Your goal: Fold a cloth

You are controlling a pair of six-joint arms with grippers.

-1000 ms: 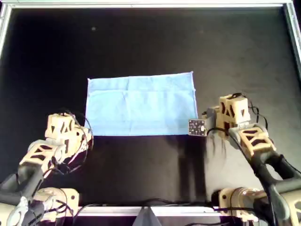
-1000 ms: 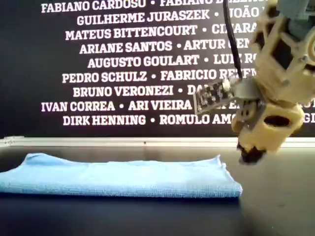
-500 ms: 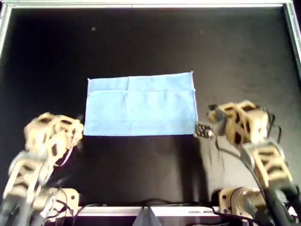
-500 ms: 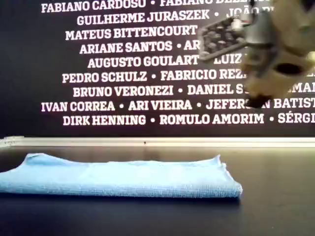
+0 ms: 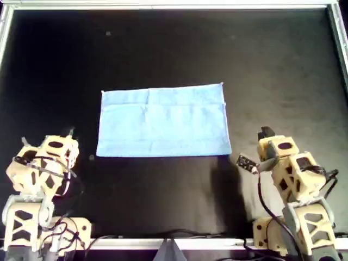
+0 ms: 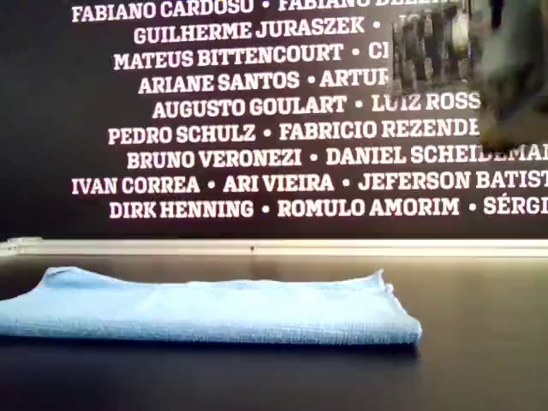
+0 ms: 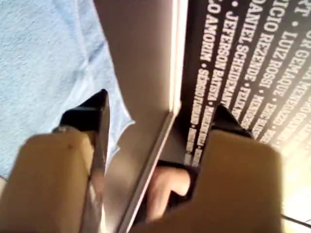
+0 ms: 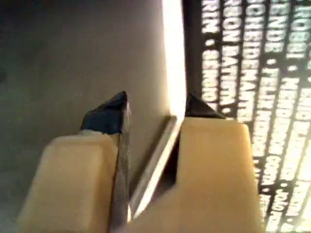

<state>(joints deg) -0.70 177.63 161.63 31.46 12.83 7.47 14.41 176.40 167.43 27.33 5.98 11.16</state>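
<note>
The cloth [image 5: 163, 122] is a light-blue rectangle lying flat in the middle of the black table, folded with one layer set back along its far edge. In the exterior view the cloth [image 6: 214, 312] is a low flat pad. My left gripper [image 5: 69, 133] is lifted near the overhead view's lower left, apart from the cloth. In its wrist view the left gripper [image 7: 158, 109] is open and empty, with the cloth [image 7: 43, 63] beyond it. My right gripper [image 5: 265, 133] stands off the cloth's near right corner in the overhead view. The right gripper [image 8: 155, 104] is open and holds nothing.
A metal rail [image 5: 174, 5] borders the table's far edge and sides. A dark wall [image 6: 257, 128] with white names rises behind it. The arm bases [image 5: 70, 231] [image 5: 272, 231] sit at the overhead view's bottom edge. The right arm [image 6: 514, 86] is a blur at the exterior view's upper right.
Both arms have drawn back from the cloth's near corners toward the overhead view's bottom and lifted. In the exterior view the right arm rose to the upper right. The cloth lies unchanged.
</note>
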